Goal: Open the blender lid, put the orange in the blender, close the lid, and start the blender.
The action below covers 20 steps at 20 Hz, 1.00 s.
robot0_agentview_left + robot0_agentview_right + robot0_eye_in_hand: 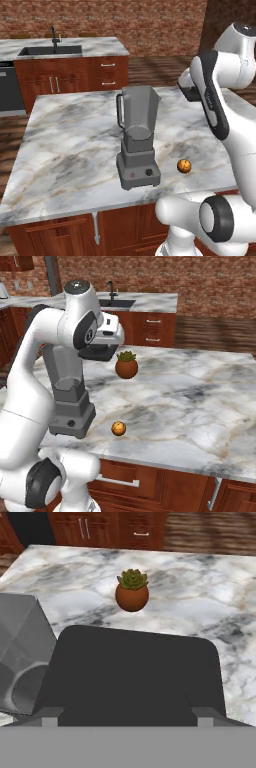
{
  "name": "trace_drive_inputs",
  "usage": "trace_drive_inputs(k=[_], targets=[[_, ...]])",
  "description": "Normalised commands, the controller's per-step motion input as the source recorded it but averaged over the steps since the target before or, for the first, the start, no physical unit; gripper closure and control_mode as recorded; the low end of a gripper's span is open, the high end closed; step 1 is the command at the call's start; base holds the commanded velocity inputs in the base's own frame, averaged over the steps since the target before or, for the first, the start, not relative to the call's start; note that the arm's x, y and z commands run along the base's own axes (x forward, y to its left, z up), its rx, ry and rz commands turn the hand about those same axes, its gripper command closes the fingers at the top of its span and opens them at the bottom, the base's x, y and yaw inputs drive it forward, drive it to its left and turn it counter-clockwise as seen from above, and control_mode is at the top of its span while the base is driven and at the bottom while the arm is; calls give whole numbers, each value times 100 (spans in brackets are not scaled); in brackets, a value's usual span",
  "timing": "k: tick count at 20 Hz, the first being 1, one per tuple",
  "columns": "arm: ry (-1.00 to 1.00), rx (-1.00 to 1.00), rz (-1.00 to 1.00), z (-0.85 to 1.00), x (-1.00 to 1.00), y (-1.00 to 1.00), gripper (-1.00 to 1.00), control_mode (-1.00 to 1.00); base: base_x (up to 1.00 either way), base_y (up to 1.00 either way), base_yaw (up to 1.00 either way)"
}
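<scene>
**Lid off the jar, held in the pincer above the bench**

The white arm's pincer (129, 724) is gripping the dark charcoal, squarish blender lid (132, 674) with rounded corners — its two finger tips (50, 716) are standing wide apart at the lid's two near corners, one on each side. In the right base view the lid (102, 351) is hanging in the air under the hand, beside the top of the jar and clear of the marble.

The tall grey blender (137, 137), a tapered translucent jar with a side handle on a boxy dark grey base with a black knob, is standing near the middle of the white-and-grey marble bench (65, 155), towards its near edge. Its jar top is showing open, with no cap on it.

The small round orange fruit (184, 166) is lying on the bench just beside the blender's base, apart from it, close to the near edge.

A small green succulent in a round terracotta pot (132, 592) is sitting further back on the bench — well apart from the orange and the blender.
</scene>
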Motion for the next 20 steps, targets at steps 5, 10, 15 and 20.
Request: trace_drive_inputs(k=[5,10,15,20], targets=[[7,0,-1,-100,-3,-100,100,-100,0,0,0],[9,0,-1,-100,1,-100,100,-100,0,0,0],[14,0,0,-100,17,-100,100,-100,0,0,0],[22,0,0,-99,44,-70,100,-100,0,0,0]])
